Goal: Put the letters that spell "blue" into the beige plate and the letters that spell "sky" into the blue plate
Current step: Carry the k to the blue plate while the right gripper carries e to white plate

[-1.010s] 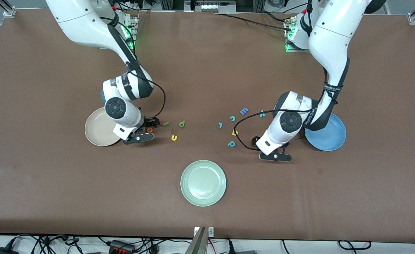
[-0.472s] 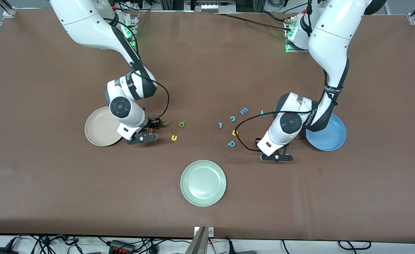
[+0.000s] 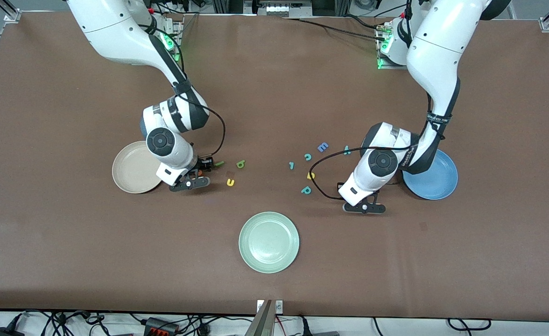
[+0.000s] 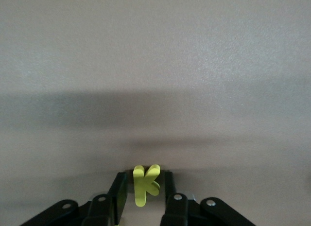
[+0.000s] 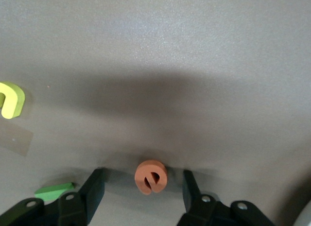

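Observation:
A yellow k (image 4: 146, 184) lies on the brown table between the fingers of my left gripper (image 4: 145, 192), which is low over the table beside the blue plate (image 3: 435, 179). A slim gap shows on each side of the k. An orange e (image 5: 151, 176) lies between the wide-open fingers of my right gripper (image 5: 143, 189), low beside the beige plate (image 3: 132, 170). Close by lie the green l (image 3: 220, 163), green b (image 3: 241, 164) and yellow u (image 3: 230, 182). The teal y (image 3: 347, 150) lies by the left arm's wrist. Both plates look bare where they show.
A pale green plate (image 3: 269, 241) sits nearer the front camera, mid-table. Between the arms lie a blue m (image 3: 322, 147), a teal c (image 3: 307, 157), a teal p (image 3: 306, 190), another small teal letter (image 3: 292, 164) and a small yellow letter (image 3: 310, 175).
My left gripper's jaws have narrowed round the k. My right gripper has slid a little toward the left arm's end and narrowed round the e.

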You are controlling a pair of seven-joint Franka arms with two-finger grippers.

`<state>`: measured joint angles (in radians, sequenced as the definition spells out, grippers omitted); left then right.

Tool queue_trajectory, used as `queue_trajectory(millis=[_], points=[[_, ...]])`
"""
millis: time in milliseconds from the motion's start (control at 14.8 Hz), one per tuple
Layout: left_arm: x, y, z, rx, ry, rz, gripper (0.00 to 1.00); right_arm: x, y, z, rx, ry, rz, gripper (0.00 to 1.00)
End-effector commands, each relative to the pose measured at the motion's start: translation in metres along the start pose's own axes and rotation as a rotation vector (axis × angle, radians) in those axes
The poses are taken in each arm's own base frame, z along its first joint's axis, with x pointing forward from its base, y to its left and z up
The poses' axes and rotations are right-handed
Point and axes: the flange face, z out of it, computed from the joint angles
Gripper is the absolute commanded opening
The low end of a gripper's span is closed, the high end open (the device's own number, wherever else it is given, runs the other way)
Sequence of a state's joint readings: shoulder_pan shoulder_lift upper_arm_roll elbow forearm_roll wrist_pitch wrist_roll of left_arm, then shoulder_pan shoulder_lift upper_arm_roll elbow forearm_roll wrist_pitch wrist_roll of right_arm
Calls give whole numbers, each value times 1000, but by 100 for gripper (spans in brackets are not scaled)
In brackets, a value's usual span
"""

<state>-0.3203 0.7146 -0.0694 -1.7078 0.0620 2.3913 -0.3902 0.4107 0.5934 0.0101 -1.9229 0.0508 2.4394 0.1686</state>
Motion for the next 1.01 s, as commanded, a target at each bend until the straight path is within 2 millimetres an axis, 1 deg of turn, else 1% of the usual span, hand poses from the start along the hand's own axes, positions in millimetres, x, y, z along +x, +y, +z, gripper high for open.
queue_trajectory(millis=[0, 67, 135, 202, 269, 337, 404, 472, 539, 606, 674, 741, 808, 876, 943], points=[[0, 2, 7, 18, 1, 2, 37, 6, -3, 0, 4, 10, 5, 55], [0, 1, 6, 18, 3, 7, 35, 6, -3, 0, 4, 10, 5, 41], [0, 1, 6, 18, 3, 7, 21, 6, -2, 0, 4, 9, 6, 24], [1, 0, 5, 17, 4, 5, 12, 7, 0, -1, 5, 9, 5, 16], [2, -2, 4, 18, 3, 4, 6, 7, 2, -1, 6, 9, 12, 8], [4, -4, 0, 17, 4, 0, 5, 9, 5, -7, 7, 17, 15, 6], [6, -7, -5, 18, 7, -6, 5, 11, 10, -18, 9, 24, 25, 5], [8, -9, -22, 17, 17, -12, 5, 12, 18, -30, 9, 25, 40, 5], [8, -11, -35, 29, -3, -15, 5, 13, 28, -46, 12, 33, 58, 5], [10, -22, -52, 42, -25, -16, 5, 13, 42, -59, 13, 24, 73, 5], [12, -37, -66, 49, -45, -5, 5, 10, 72, -66, 13, -14, 114, 5], [15, -59, -82, 55, -64, 18, 5, 7, 94, -66, 13, -54, 133, 5], [17, -84, -92, 60, -91, 32, 5, 3, 106, -68, 15, -77, 115, 5], [16, -103, -102, 64, -121, 52, 6, -1, 114, -68, 17, -102, 100, 5], [13, -127, -107, 67, -161, 62, 6, -5, 125, -67, 17, -137, 105, 5]])
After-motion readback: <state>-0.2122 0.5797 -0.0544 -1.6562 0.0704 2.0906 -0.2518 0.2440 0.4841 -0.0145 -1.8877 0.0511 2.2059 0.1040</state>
